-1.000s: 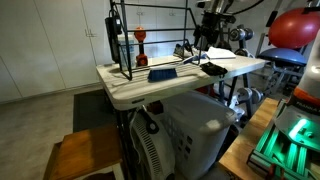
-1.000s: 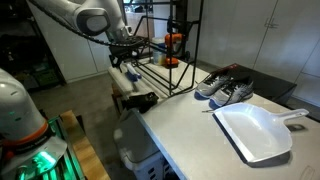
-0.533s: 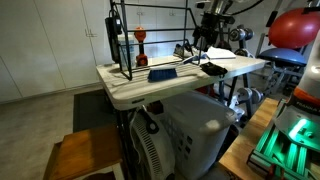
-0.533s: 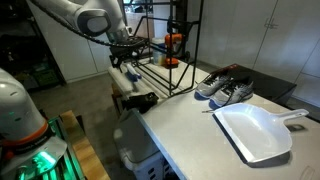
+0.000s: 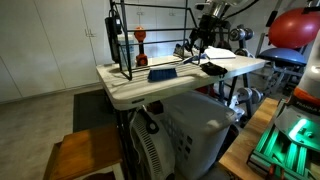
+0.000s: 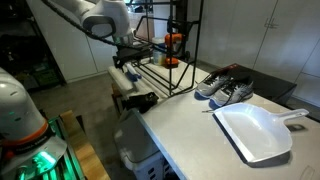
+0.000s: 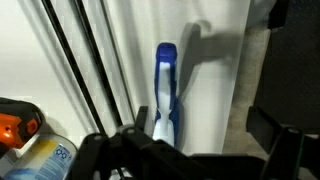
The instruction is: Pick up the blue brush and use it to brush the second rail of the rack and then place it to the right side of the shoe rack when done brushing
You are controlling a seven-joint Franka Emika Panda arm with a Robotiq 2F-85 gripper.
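- Room: looks like a lab or garage corner. There are pale cupboard doors behind, a big red ball [image 5: 293,26] off to one side, and plenty of clutter around the table.
- Surface: a pale, smooth table [image 5: 120,92]. I'd guess a light thing would skid on it if nudged sideways rather than stay put.
- The black wire shoe rack [image 5: 113,45] stands on that table. In the wrist view its rails [image 7: 85,60] run just beside the brush, so there isn't much room on that side.
- A pair of shoes [image 6: 225,88] and a white dustpan [image 6: 255,132] sit well apart from the action, so they're not in the way.
- The blue brush [image 7: 165,85] lies flat on the table next to the rack. It also shows in both exterior views [image 5: 163,73] [image 6: 126,76].
- How it'll handle, as far as I can judge: light, stiff plastic with a slim, slick handle. I'd pinch across the narrow handle around its middle and squarely, or it'll twist during the scrubbing. I can't make out the bristles.
- The gripper [image 7: 190,150] hangs above the brush and isn't touching it. Its fingers [image 7: 105,150] are spread wide, one to either side of the handle line, with nothing between them.
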